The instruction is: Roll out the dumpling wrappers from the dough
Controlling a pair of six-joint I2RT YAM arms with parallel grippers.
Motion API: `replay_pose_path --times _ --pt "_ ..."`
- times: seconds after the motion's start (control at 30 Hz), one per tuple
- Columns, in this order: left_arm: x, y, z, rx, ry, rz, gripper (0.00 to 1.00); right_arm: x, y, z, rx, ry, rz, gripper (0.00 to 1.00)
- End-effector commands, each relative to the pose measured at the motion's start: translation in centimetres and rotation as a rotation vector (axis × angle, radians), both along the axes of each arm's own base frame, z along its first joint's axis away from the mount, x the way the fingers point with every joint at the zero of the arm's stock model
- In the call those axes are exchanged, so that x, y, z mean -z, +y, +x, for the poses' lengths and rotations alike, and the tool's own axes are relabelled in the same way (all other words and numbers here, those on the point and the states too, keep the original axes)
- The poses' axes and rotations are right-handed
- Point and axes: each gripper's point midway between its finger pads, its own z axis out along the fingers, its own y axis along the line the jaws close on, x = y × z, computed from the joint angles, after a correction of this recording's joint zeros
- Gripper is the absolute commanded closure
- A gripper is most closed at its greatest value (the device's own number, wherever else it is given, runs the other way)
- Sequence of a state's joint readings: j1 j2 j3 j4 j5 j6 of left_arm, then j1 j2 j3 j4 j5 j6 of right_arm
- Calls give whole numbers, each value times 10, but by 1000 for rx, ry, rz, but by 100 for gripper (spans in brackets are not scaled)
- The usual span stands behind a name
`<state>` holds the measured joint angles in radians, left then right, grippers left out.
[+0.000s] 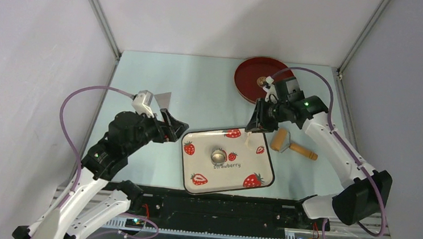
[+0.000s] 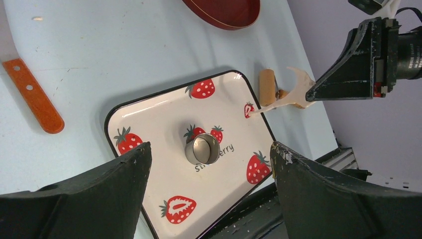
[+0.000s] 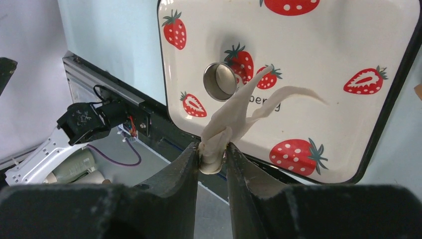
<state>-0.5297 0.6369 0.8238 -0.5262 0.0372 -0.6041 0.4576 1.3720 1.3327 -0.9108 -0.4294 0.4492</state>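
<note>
Clearly dough (image 3: 222, 133) strip pinched between right fingers (image 3: 175, 180), hanging over plate (image 3: 348, 45).

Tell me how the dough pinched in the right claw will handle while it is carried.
Probably floppy: the dough hangs from the right claw in thin, drooping tails. Likely light, since a pinch at one end carries it all. It may stretch or tear, as the tails look thin.
</note>
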Motion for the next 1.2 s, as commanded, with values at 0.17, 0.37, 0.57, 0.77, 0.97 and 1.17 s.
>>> replay_pose_path --times 0.17,0.37,0.57,0.77,0.97,1.17 --pt "-1 2 -2 5 -7 6 7 41 -9 23 -8 44 -86 69" --pt "3 2 -1 7 1 21 6 70 -19 39 -3 77 -144 69" --pt "5 2 -1 10 5 30 6 97 -27 46 -1 114 -212 64" --pt "7 2 -1 11 9 39 6 118 -29 49 -2 147 -251 58" --pt "9 2 0 12 12 45 6 125 -30 45 -17 166 -271 49" --pt "15 0 0 18 37 48 5 103 -25 43 -12 122 -231 45"
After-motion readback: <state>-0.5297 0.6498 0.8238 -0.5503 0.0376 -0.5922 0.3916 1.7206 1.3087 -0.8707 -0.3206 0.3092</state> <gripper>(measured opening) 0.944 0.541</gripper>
